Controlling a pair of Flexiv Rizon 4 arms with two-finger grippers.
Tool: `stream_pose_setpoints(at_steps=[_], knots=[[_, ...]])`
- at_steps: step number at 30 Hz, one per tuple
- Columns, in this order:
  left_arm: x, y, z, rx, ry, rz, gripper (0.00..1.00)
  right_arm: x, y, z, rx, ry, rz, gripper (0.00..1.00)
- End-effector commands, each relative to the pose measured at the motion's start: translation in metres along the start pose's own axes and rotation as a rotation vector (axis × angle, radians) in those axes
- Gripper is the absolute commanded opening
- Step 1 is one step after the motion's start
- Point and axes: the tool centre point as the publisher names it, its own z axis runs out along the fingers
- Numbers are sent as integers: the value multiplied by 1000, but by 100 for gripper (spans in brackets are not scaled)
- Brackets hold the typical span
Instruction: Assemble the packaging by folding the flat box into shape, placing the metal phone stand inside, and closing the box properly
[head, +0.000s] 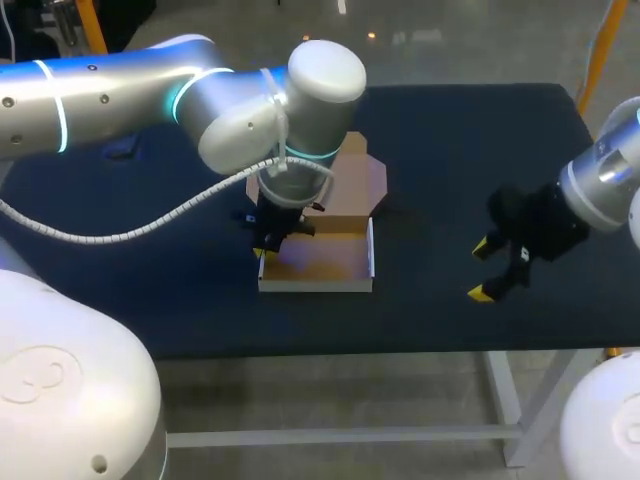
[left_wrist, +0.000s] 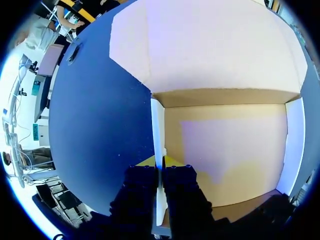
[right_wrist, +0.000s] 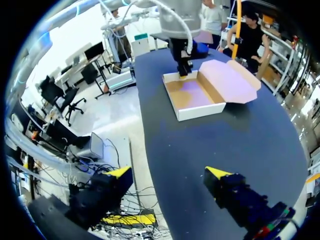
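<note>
The cardboard box stands folded into an open tray on the dark table, white outside and brown inside. Its lid lies flat behind it. My left gripper comes down at the box's left side. In the left wrist view this gripper is shut on the thin left wall, one finger inside and one outside. The box floor is bare. My right gripper hovers open over the table to the right of the box. A small dark object, likely the metal phone stand, lies on the table's far left part.
The dark blue table carries the box and a small dark object. In the right wrist view the box and my left gripper lie well ahead of my open right gripper, which hangs near the table's front edge.
</note>
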Motion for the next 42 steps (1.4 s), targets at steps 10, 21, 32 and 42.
stream_pose_setpoints(at_steps=[10,21,32,42], knots=[[3,2,2,5,4,-14,0,0,0,1,-3,4,4,100],[7,8,-11,5,203,-8,16,0,1,3,2,10,10,100],[8,12,-14,22,278,-15,41,0,3,5,10,11,15,100],[10,20,-40,83,399,12,100,0,4,5,14,8,22,100]])
